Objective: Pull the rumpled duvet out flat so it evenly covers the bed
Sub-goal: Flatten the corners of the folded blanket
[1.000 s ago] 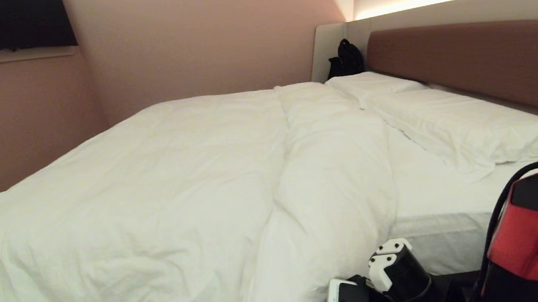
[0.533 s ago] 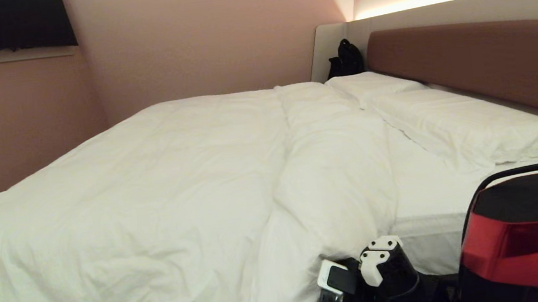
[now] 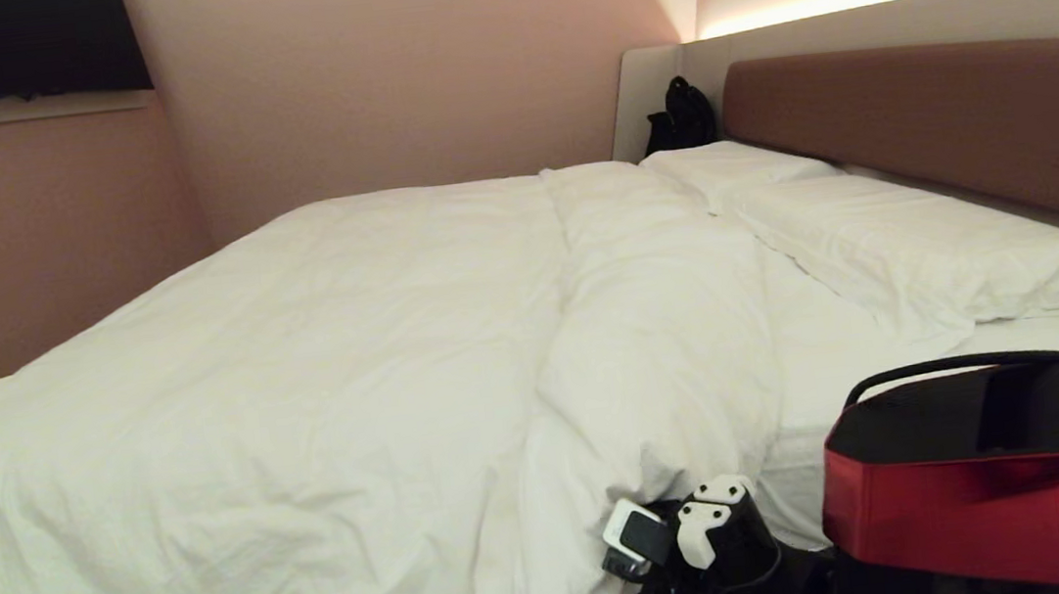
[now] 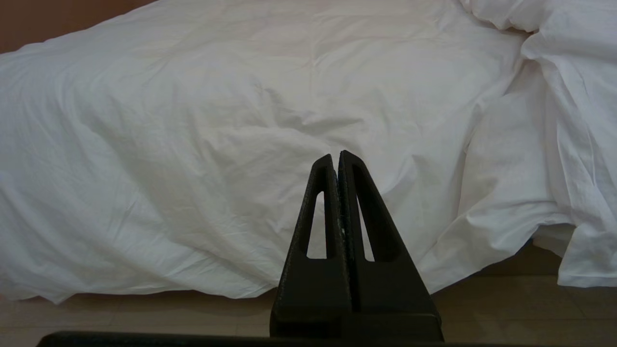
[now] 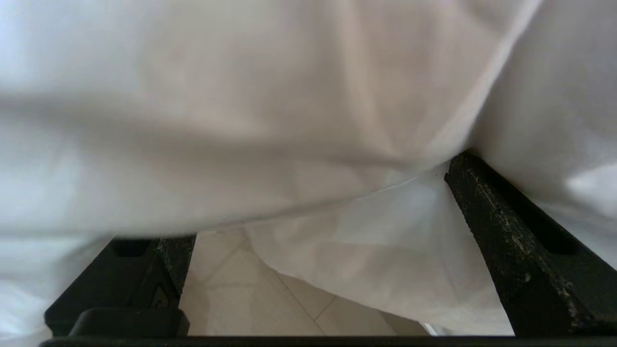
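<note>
Right gripper (image 5: pixel 318 231) has slid in under the duvet (image 3: pixel 302 380) where it hangs off the bed (image 3: pixel 865 488), jaws wide open around the hem, not gripping. Duvet's bunched short of the pillows (image 3: pixel 898 248); soft, bulky, so grab the hem. Left gripper (image 4: pixel 337 159) idle, jaws closed.
</note>
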Tool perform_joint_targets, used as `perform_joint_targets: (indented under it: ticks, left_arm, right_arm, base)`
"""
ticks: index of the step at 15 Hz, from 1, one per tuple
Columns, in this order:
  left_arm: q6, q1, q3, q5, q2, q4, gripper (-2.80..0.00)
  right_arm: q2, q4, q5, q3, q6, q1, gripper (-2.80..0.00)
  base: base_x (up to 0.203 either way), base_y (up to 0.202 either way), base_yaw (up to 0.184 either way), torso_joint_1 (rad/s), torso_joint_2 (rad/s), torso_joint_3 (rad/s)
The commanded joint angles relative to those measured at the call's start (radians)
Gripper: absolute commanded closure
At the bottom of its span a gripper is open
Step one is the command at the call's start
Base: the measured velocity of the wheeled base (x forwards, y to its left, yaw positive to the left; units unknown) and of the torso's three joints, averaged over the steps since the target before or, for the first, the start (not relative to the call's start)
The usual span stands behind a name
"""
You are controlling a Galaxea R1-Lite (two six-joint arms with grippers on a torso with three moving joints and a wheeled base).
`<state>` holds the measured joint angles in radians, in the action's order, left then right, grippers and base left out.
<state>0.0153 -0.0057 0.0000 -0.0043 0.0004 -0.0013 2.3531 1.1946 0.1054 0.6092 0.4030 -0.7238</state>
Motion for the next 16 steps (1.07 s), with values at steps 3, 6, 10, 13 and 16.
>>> perform_joint_targets:
  ticks: [3, 6, 10, 13, 16]
  left_arm:
    - [0.000, 0.000, 0.000, 0.000, 0.000, 0.000, 0.00]
    - [0.000, 0.000, 0.000, 0.000, 0.000, 0.000, 0.00]
    - [0.000, 0.000, 0.000, 0.000, 0.000, 0.000, 0.00]
    - [0.000, 0.000, 0.000, 0.000, 0.000, 0.000, 0.00]
    - [0.000, 0.000, 0.000, 0.000, 0.000, 0.000, 0.00]
  right_arm:
    - [0.028, 0.008, 0.007, 0.020, 0.002, 0.000, -2.80]
    - [0.038, 0.011, 0.007, 0.021, 0.002, 0.001, -2.80]
    - [0.046, 0.013, 0.007, 0.021, 0.002, 0.003, -2.80]
    - [0.049, 0.014, 0.007, 0.027, 0.000, 0.004, 0.00]
    - [0.050, 0.014, 0.007, 0.029, 0.001, 0.004, 0.00]
  base:
    - [0.000, 0.000, 0.000, 0.000, 0.00, 0.000]
    - [0.000, 0.000, 0.000, 0.000, 0.00, 0.000]
    - [0.000, 0.000, 0.000, 0.000, 0.00, 0.000]
    - [0.000, 0.000, 0.000, 0.000, 0.00, 0.000]
    - [0.000, 0.000, 0.000, 0.000, 0.00, 0.000]
